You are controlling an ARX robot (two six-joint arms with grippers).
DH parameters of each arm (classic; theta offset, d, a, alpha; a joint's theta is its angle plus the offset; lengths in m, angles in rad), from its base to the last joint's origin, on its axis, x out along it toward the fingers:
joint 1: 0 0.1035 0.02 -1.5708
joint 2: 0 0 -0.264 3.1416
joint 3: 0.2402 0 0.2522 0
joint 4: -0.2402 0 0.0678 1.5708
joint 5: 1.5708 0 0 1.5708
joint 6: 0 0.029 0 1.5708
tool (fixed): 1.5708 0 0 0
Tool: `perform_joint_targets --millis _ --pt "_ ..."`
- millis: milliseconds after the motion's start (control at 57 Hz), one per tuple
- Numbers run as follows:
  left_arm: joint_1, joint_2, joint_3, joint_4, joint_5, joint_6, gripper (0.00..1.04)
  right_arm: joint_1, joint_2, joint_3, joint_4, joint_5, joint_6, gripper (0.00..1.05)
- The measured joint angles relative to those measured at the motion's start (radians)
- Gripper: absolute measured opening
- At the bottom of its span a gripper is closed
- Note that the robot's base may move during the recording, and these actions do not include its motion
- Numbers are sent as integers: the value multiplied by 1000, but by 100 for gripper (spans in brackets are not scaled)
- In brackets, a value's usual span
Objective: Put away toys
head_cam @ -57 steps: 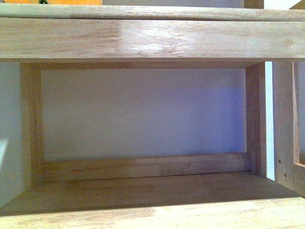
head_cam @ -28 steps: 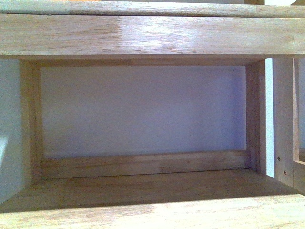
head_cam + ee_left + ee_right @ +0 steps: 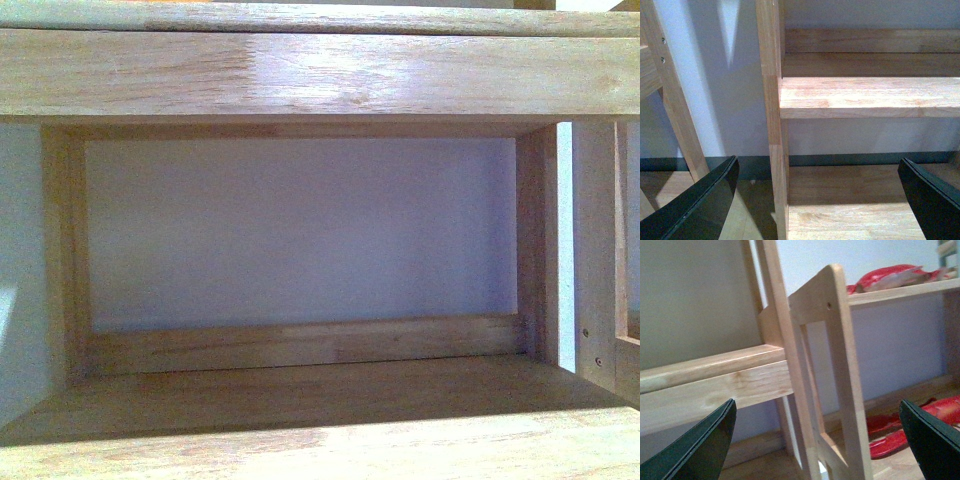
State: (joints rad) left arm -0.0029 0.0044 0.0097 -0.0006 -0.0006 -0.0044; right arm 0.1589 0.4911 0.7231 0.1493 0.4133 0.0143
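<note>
Nothing has shifted: one wooden shelf [image 3: 320, 75] against a pale wall [image 3: 300, 230]. Left hand [image 3: 820, 200] and right hand [image 3: 817, 440] gape wide, empty (no plush toy visible). Two red items [image 3: 890, 277] lie beyond.

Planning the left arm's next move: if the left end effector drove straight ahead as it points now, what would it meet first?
Probably the wooden shelf unit: its upright post and shelf board lie dead ahead of the open left end effector. Depth is unclear, so which comes first is uncertain.
</note>
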Motion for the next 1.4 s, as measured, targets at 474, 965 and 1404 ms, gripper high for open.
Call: perform_joint_targets --millis 474,965,1404 --pt "0 0 0 0 0 0 99 -156 -260 -403 -244 -411 -11 3" --pt "0 0 0 0 0 0 98 -156 -366 -576 -182 -412 -11 4" --pt "0 0 0 0 0 0 99 -156 -419 -647 -163 -411 -11 4"
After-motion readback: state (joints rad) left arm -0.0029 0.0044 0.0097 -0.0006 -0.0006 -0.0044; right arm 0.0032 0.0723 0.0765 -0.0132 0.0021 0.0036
